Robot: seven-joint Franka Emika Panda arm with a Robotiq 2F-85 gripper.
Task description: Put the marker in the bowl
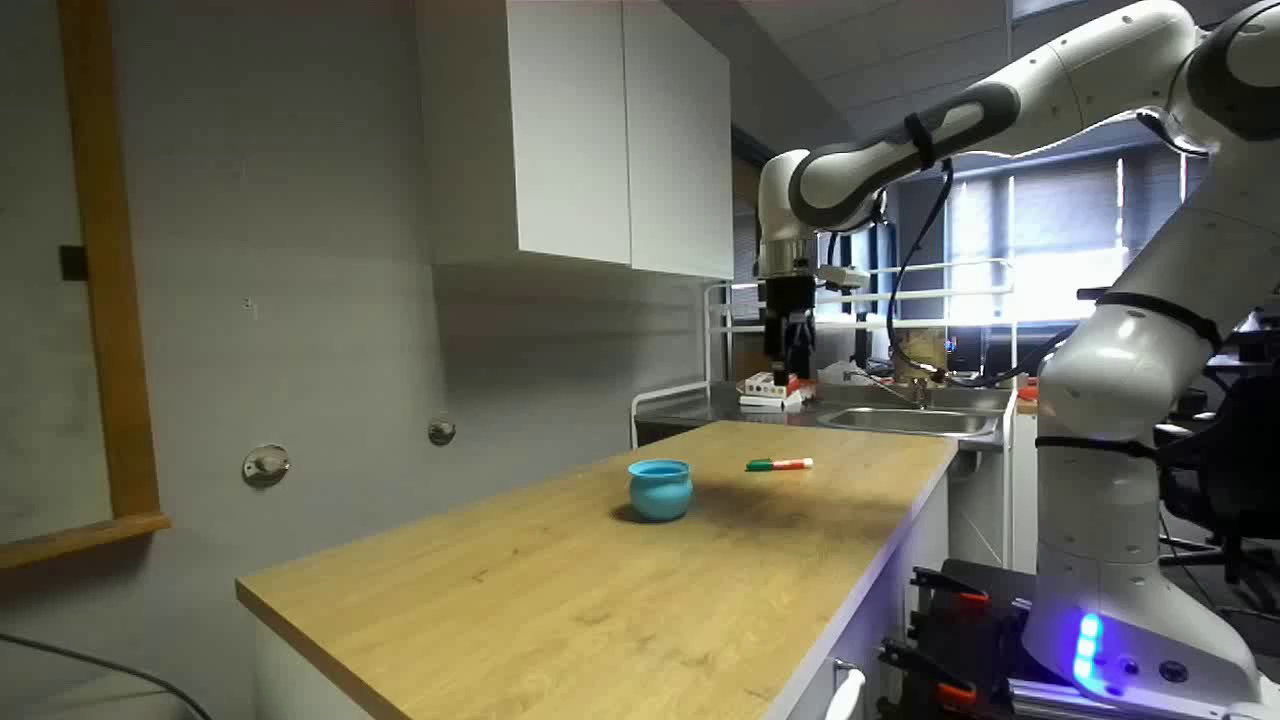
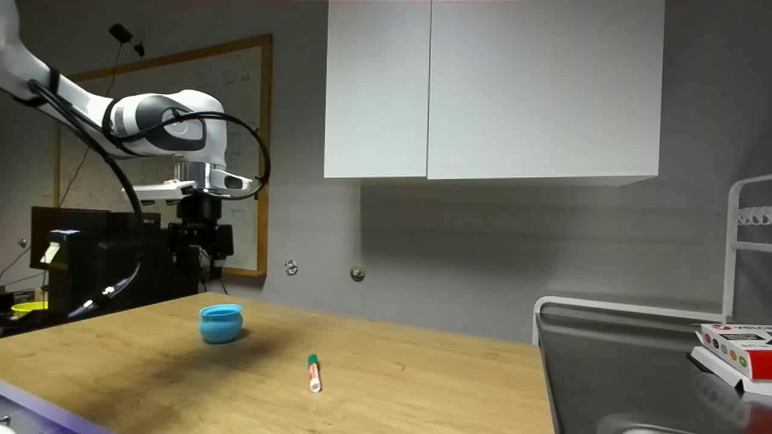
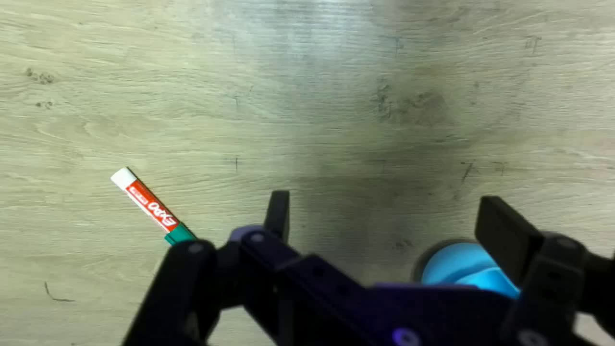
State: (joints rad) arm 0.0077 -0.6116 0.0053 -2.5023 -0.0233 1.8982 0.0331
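The marker is orange-red and white with a green cap; it lies on the wooden counter in both exterior views (image 1: 779, 465) (image 2: 314, 374). In the wrist view the marker (image 3: 153, 206) is left of the fingers, its cap end partly hidden by the gripper. The teal-blue bowl (image 1: 660, 492) (image 2: 221, 325) stands upright on the counter, apart from the marker. In the wrist view the bowl (image 3: 454, 264) is at lower right, partly covered by the right finger and gripper body. My gripper (image 1: 790, 368) (image 2: 208, 271) is raised above the counter. Its fingers (image 3: 384, 199) are wide apart with nothing between them.
The wooden counter (image 1: 560, 600) runs along a grey wall under a white cabinet (image 1: 575, 130). A steel sink (image 1: 905, 421), a white rack (image 2: 731, 253) and a white-red box (image 2: 739, 349) are beyond the counter's end.
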